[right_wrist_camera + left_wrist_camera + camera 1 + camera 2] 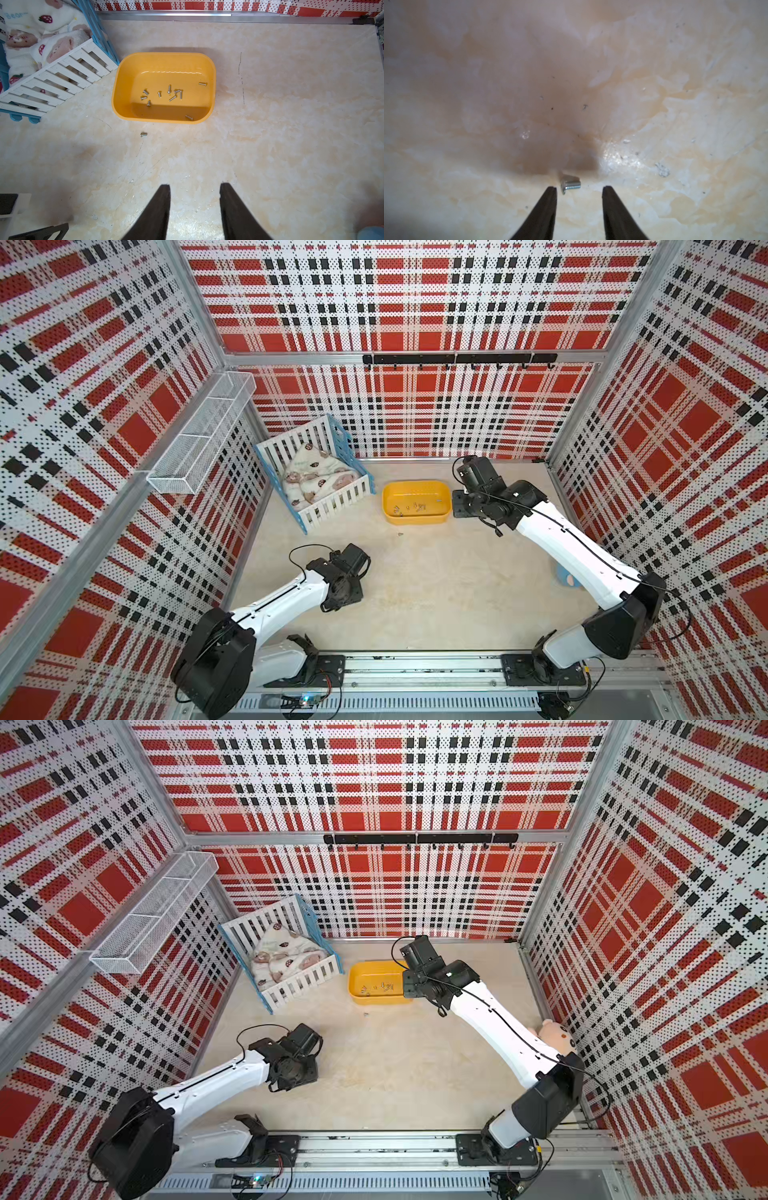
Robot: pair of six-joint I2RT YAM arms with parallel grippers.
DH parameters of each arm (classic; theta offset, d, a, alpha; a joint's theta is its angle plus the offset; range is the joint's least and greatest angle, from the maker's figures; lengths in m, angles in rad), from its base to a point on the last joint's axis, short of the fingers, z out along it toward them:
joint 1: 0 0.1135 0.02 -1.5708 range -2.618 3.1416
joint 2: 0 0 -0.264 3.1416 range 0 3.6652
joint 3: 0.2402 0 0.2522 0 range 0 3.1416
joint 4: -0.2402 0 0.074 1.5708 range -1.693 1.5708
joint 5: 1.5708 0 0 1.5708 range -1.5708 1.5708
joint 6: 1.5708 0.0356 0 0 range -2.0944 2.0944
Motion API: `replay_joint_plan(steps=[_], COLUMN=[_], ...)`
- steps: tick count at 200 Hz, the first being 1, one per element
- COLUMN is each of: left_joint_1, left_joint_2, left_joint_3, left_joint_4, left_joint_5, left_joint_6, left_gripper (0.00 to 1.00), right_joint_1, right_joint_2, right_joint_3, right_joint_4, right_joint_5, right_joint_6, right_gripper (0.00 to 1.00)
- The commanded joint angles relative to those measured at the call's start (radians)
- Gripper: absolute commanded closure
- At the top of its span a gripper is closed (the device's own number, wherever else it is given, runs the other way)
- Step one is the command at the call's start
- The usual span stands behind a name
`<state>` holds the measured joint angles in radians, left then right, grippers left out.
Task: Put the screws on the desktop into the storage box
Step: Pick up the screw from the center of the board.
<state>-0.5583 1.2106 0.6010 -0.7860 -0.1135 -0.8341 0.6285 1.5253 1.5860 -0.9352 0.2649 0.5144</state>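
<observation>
Beige marble-look worktop (pixel 291 145) lies broadly bare before the shallow yellow plastic tub (pixel 124 87), which holds silver screws (pixel 169 89). Left jaws, parted, straddle one loose screw (pixel 570 185), ungripped; right jaws parted, empty.

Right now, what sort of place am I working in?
Probably a staged robot test booth, not a real room: plaid pegboard walls on a metal frame, the left arm and right arm mounted on a rail, a toy crib near the yellow tub.
</observation>
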Motion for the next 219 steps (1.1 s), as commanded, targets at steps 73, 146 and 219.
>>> replay_joint_plan(steps=[73,146,219], left_joint_1=[-0.014,-0.018,-0.030], left_joint_2=[0.043,0.097,0.142], left_joint_3=[-0.023,-0.021,-0.019], left_joint_4=[-0.001,0.018,0.043], left_joint_5=[0.001,-0.001,-0.003], left_joint_6=[-0.008,-0.008,0.001], left_gripper=[0.62,0.66,0.74], right_joint_1=[0.009,0.008,0.009], right_joint_2=[-0.010,-0.020,-0.026], right_joint_3=[-0.006,-0.022,-0.031], right_joint_4=[0.019,0.035,0.039], right_joint_5=[-0.023,-0.028,-0.034], right_joint_6=[0.003,-0.004,-0.005], right_gripper=[0.55,0.55,0.55])
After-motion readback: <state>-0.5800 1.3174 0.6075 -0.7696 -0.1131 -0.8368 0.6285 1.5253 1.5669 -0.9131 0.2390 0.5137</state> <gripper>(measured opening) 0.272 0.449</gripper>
